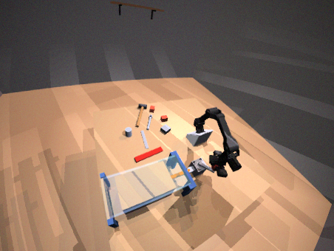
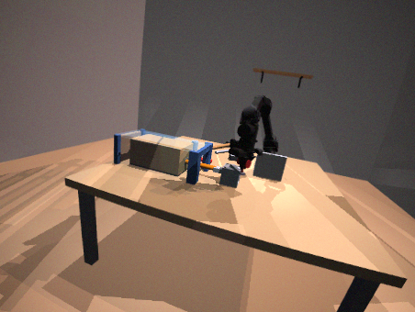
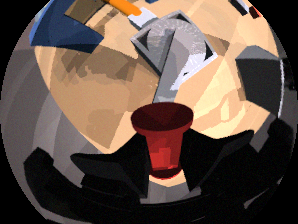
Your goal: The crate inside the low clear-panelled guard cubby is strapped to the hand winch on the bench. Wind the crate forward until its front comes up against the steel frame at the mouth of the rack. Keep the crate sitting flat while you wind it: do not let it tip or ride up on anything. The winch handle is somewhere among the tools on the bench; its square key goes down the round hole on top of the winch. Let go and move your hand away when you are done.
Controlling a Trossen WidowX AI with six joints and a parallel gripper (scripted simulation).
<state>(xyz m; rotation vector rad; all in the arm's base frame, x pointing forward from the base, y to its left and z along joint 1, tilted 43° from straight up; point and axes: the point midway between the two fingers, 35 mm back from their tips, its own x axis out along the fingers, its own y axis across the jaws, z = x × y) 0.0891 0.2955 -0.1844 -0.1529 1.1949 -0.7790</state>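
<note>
The tan crate (image 2: 158, 153) sits flat inside the clear-panelled cubby, a short gap behind the blue steel frame (image 1: 188, 180) (image 2: 193, 171) (image 3: 65, 31) at its mouth. An orange strap (image 1: 179, 174) (image 2: 207, 166) (image 3: 122, 6) runs from it through the mouth to the grey winch (image 1: 196, 167) (image 2: 229, 177) (image 3: 145, 40). The winch handle's grey arm (image 3: 167, 75) lies across the winch top; its key is hidden. My gripper (image 1: 216, 167) (image 2: 248, 164) (image 3: 159, 123) is shut on the handle's red knob (image 3: 162, 120), beside the winch on the side away from the cubby.
A grey slanted block (image 1: 199, 138) (image 2: 270, 166) stands by the arm's base. Beyond the cubby lie a red bar (image 1: 148, 154), a grey strip (image 1: 144, 139), a grey cylinder (image 1: 128, 132), a wrench (image 1: 149, 122), a hammer (image 1: 140, 117) and several small blocks.
</note>
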